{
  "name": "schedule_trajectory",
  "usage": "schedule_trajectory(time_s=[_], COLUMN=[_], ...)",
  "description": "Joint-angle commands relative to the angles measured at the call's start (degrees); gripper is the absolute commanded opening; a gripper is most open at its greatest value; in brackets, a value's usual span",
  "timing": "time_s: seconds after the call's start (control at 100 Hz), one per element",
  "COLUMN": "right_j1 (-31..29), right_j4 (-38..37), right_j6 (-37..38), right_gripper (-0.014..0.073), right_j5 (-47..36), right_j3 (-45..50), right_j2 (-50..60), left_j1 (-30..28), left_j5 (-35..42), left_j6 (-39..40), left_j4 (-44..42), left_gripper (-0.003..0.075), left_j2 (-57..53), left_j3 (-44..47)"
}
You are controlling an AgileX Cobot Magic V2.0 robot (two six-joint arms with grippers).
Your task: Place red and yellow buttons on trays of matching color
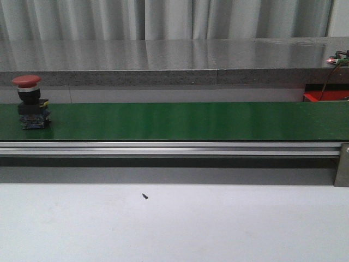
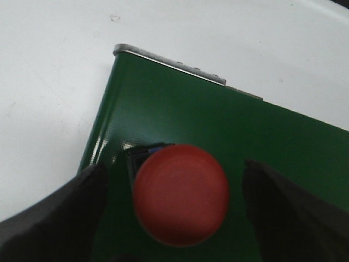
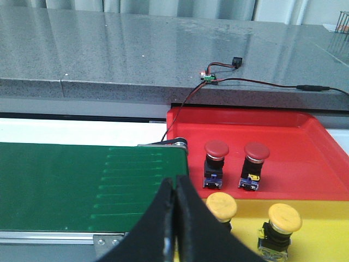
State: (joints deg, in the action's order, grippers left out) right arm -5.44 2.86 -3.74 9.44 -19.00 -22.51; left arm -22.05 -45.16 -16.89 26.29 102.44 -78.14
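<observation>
A red button (image 1: 28, 98) with a black and blue base stands upright on the green belt (image 1: 191, 120) at its far left end. In the left wrist view the same red button (image 2: 181, 194) sits directly below, between the black fingers (image 2: 60, 215) of my open left gripper (image 2: 174, 204), untouched. My right gripper (image 3: 174, 188) is shut and empty, hovering by the belt's right end. Beyond it lie the red tray (image 3: 305, 139), holding two red buttons (image 3: 216, 162) (image 3: 255, 165), and the yellow tray (image 3: 322, 240), holding two yellow buttons (image 3: 222, 207) (image 3: 283, 221).
A grey stone counter (image 1: 163, 57) runs behind the belt, with a small circuit board and wires (image 3: 218, 75) on it. An aluminium rail (image 1: 163, 148) edges the belt's front. A tiny black screw (image 1: 145, 196) lies on the white table (image 1: 174, 224).
</observation>
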Motion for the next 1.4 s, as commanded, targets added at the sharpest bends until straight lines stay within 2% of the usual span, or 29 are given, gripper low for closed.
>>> schedule_trajectory(time_s=[0.0, 0.16, 0.26, 0.33, 0.46, 0.47, 0.51, 0.71, 0.88, 1.14, 1.39], right_j1=[0.00, 0.00, 0.00, 0.00, 0.00, 0.00, 0.00, 0.00, 0.00, 0.00, 0.00], right_j4=[-0.30, -0.30, -0.30, -0.30, -0.30, -0.30, -0.30, -0.30, -0.30, -0.19, -0.19], right_j6=[-0.06, -0.06, -0.06, -0.06, -0.06, -0.06, -0.06, -0.06, -0.06, -0.06, -0.06], right_gripper=[-0.0123, -0.0123, -0.0123, -0.0123, -0.0123, -0.0123, -0.0123, -0.0123, -0.0123, -0.0123, -0.0123], right_j5=[-4.92, -4.92, -4.92, -4.92, -4.92, -4.92, -4.92, -4.92, -3.87, -1.98, -1.36], right_j3=[-1.49, -1.49, -1.49, -1.49, -1.49, -1.49, -1.49, -1.49, -1.49, -1.43, -1.36], right_j2=[-0.19, -0.19, -0.19, -0.19, -0.19, -0.19, -0.19, -0.19, -0.19, -0.19, -0.19], left_j1=[0.23, 0.23, 0.74, 1.66, 4.17, 4.32, 5.27, 9.35, 12.32, 12.89, 12.89], left_j5=[2.48, 2.48, 1.32, 0.53, -0.40, -0.40, -0.85, -0.75, 1.89, 6.77, 15.50], left_j6=[-0.45, -2.99, -5.18, -6.41, -7.01, -7.01, -7.01, -7.01, -7.01, -7.01, -7.01], left_j4=[2.19, 2.19, 2.19, 2.19, -0.53, -0.53, -1.55, -2.70, -2.70, -2.44, -1.15], left_gripper=[0.0554, 0.0519, 0.0441, 0.0337, 0.0059, 0.0059, -0.0020, -0.0020, -0.0020, -0.0020, -0.0020], left_j2=[-3.98, -8.02, -11.55, -14.04, -18.18, -18.18, -19.21, -24.37, -30.33, -42.19, -55.61], left_j3=[-1.41, -1.41, -1.41, -1.41, -1.41, -1.41, -1.41, 1.84, 9.29, 22.11, 35.66])
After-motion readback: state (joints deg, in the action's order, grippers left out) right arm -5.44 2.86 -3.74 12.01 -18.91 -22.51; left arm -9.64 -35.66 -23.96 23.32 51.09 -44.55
